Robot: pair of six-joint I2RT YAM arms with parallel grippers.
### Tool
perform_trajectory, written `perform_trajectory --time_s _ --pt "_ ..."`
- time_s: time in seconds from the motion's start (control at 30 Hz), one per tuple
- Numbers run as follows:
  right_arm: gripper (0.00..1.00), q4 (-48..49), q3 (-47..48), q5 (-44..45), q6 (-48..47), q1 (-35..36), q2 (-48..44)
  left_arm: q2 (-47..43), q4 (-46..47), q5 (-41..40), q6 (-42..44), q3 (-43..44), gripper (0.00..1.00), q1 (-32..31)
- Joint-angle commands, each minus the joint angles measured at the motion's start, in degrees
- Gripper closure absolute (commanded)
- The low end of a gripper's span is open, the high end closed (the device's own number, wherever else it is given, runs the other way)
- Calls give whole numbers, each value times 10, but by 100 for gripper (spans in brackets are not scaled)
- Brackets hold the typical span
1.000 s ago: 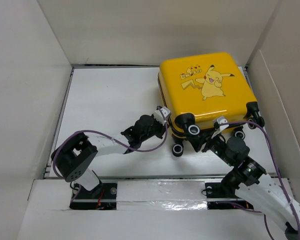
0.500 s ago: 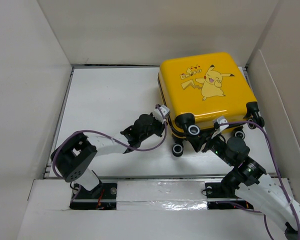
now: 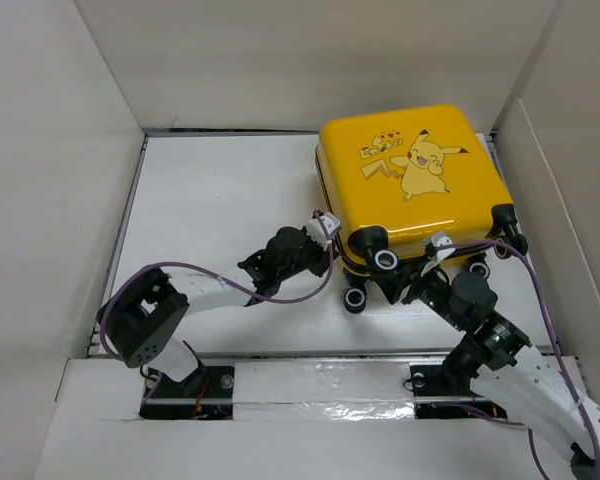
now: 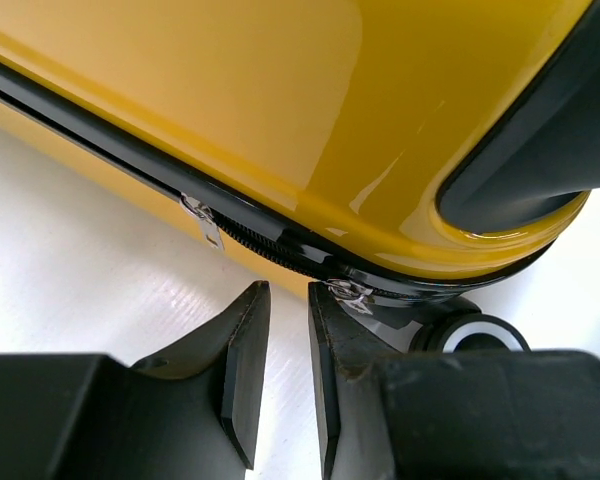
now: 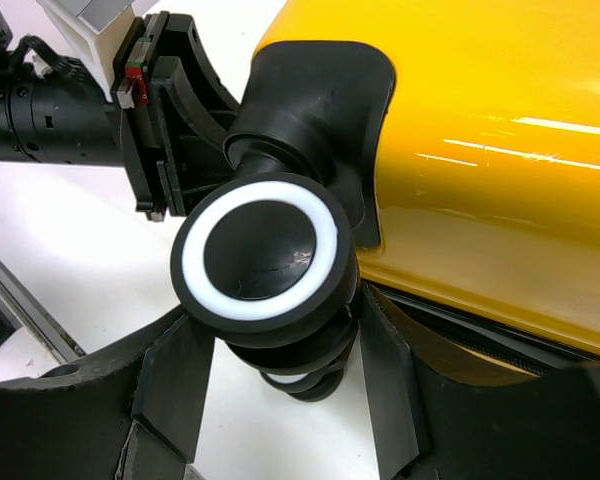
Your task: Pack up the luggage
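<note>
A small bright-yellow suitcase (image 3: 415,175) with a cartoon print lies flat on the white worktop (image 3: 220,190), toward the far right corner. Its lid is down and its black wheels face the two robot arms. Both arms reach in to that near edge, which suggests the packing has come to the fastening stage and the zip is what matters now. The left end effector (image 3: 325,228) sits low at the near-left corner of the suitcase, level with the black zipper track (image 4: 130,160) that runs between the two yellow shell halves. In the left wrist view its two fingers are drawn almost together with only a thin slit between them, and nothing is visibly caught in that slit. One small silver zipper pull (image 4: 352,292) lies right at the tip of one finger, seemingly touching it, while a second pull (image 4: 205,220) hangs off the track a little further along, clear of the fingers. It looks lined up to pinch a pull but has not yet done so. The right end effector (image 3: 435,248) is at the wheel end, probably to steady the suitcase so it does not slide while the zip is worked. In the right wrist view its fingers are spread wide on either side of a black wheel (image 5: 260,250) with a white ring. I cannot tell whether the fingers actually press on it.
</note>
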Motion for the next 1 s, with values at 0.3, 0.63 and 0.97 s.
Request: perform_trajectory --time_s 0.3,0.63,0.97 --pt "100 82 13 -33 5 1 13 -66 -1 -7 -16 -29 98 -2" --pt "100 82 14 -40 4 1 13 -48 -4 71 -23 -8 85 -2" --pt "100 82 15 -45 3 -4 12 -24 -2 68 -16 20 86 -2"
